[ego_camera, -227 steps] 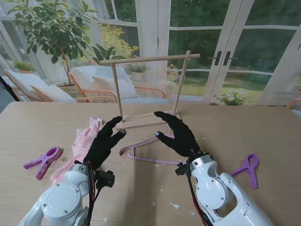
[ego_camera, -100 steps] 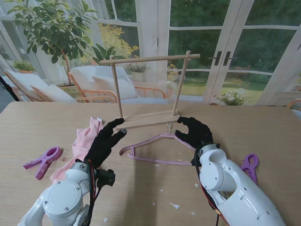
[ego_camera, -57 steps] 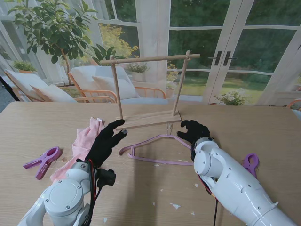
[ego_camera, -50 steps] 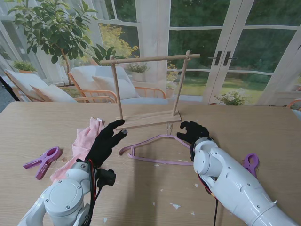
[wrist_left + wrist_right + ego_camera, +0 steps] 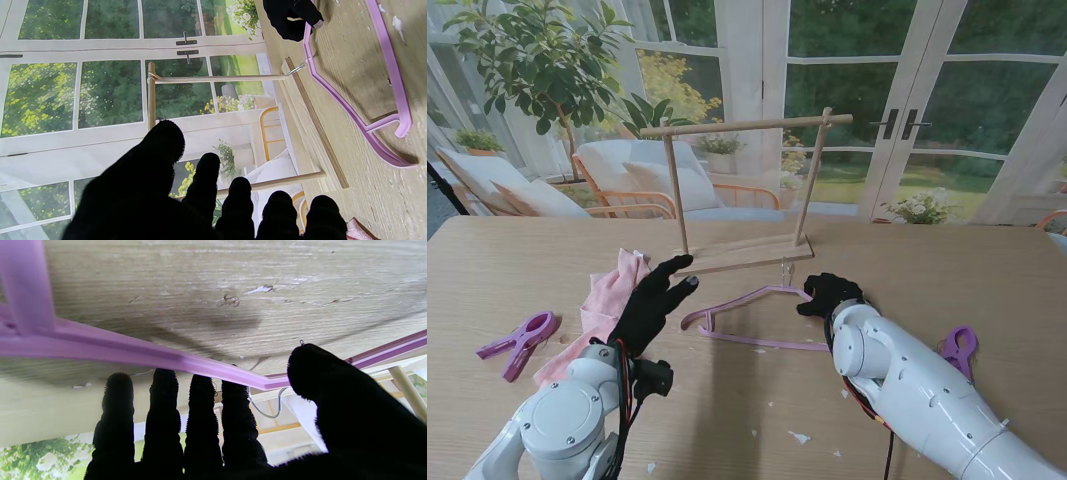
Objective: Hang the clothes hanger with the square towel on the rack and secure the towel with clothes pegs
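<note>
Taking the wooden rack [image 5: 745, 190] as the landmark: far to its left and nearer to me lies a purple clothes peg [image 5: 519, 340] on the table [image 5: 987, 270]. The pink square towel [image 5: 607, 305] is crumpled just left of the rack's base, not yet on the hanger. The left hand [image 5: 653, 300] hovers beside the towel with fingers apart and holds nothing. The purple clothes hanger [image 5: 752, 318] lies flat on the table directly in front of the rack, its metal hook [image 5: 786, 270] almost touching the base. The right hand [image 5: 829, 293] is at the hanger's right shoulder; its fingers [image 5: 200, 413] lie together against the bar with the thumb opposite, but I cannot tell if the grasp is closed. A second purple peg [image 5: 958, 352] lies well right of the rack.

I judge the thin flat bar may slip from the fingers when lifted, or the hook may catch the rack's base. No writing can be read.
</note>
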